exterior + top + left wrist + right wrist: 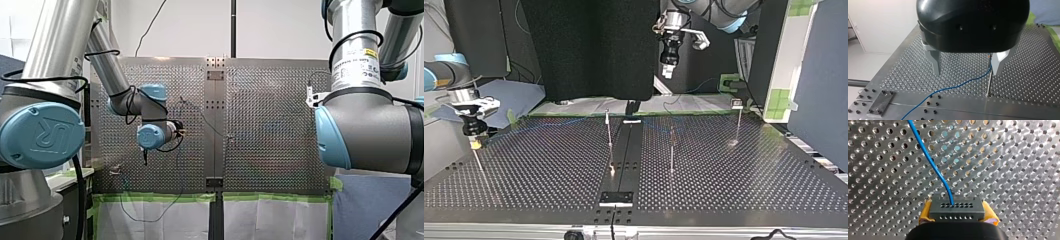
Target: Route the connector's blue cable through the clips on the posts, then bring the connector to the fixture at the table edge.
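1. My right gripper [956, 216] is clenched on the connector [956, 207]. Its yellow pads [925, 213] press the two ends of the black block.
2. The block's face, with two rows of small holes, is turned away from the wrist. The blue cable [930, 162] leaves one hole in the farther row and curves away above the perforated table [1018, 157].
3. In the top view this gripper hangs at the table's left side, with the connector well above the surface.
4. From there a faint blue line runs right along the table's far side towards the middle.
5. My left gripper [966, 68] is released. Its metal fingers [935, 63] are spread wide with nothing between them.
6. A thin post [989, 80] stands just beside one finger. The cable meets it near its top, then trails off across the table past a bolted seam. Whether it sits in a clip I cannot tell.
7. In the top view the left gripper is raised high over the far edge, right of the middle.
8. Three upright posts [671, 150] stand across the middle and right of the table.
9. A small plate [616, 198] sits at the near edge, at the end of a dark centre strip.
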`<state>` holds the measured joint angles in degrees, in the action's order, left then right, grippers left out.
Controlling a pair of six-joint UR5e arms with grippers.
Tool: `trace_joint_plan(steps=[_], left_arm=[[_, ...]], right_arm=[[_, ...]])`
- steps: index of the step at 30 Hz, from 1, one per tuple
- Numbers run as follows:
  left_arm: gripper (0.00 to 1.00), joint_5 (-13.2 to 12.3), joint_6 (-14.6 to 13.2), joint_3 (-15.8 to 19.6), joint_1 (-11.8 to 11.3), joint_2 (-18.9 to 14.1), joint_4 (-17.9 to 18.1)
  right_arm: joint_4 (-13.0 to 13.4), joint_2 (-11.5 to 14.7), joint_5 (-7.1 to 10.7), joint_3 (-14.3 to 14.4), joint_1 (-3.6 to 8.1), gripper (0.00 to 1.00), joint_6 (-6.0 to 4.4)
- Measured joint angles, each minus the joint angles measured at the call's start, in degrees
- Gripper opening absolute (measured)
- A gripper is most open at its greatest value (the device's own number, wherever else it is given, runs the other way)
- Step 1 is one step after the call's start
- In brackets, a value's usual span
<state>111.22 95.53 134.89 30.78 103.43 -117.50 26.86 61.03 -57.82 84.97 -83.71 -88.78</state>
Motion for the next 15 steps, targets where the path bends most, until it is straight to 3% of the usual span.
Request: trace_joint_plan(steps=[3,5,6,8,9,11,12,14,15], left_arm=[[1.0,0.0,0.0,0.0,0.0,0.0,0.01],[1.0,0.01,0.0,0.0,0.0,-0.01,0.02],[1.0,0.03,0.0,0.0,0.0,-0.01,0.02],[1.0,0.06,0.0,0.0,0.0,-0.02,0.03],[1.0,0.09,0.0,0.0,0.0,-0.02,0.05],[1.0,0.13,0.0,0.0,0.0,-0.03,0.06],[1.0,0.15,0.0,0.0,0.0,-0.03,0.06],[1.0,0.16,0.0,0.0,0.0,-0.03,0.07],[1.0,0.17,0.0,0.0,0.0,-0.03,0.07]], right_arm=[[-0.02,0.01,-0.27,-0.01,-0.1,0.07,0.12],[-0.08,0.02,-0.55,-0.01,-0.15,0.18,0.14],[-0.1,0.02,-0.69,-0.01,-0.16,0.18,0.13],[-0.11,0.02,-0.99,-0.01,-0.2,0.37,0.06],[-0.11,0.02,-1.1,-0.01,-0.21,0.37,0.01],[-0.12,0.02,-1.39,0.0,-0.24,0.57,-0.1],[-0.12,0.02,-1.45,0.0,-0.24,0.57,-0.12],[-0.14,-0.01,-1.45,-0.01,-0.24,0.75,-0.18],[-0.16,-0.02,-1.45,-0.02,-0.24,0.75,-0.21]])
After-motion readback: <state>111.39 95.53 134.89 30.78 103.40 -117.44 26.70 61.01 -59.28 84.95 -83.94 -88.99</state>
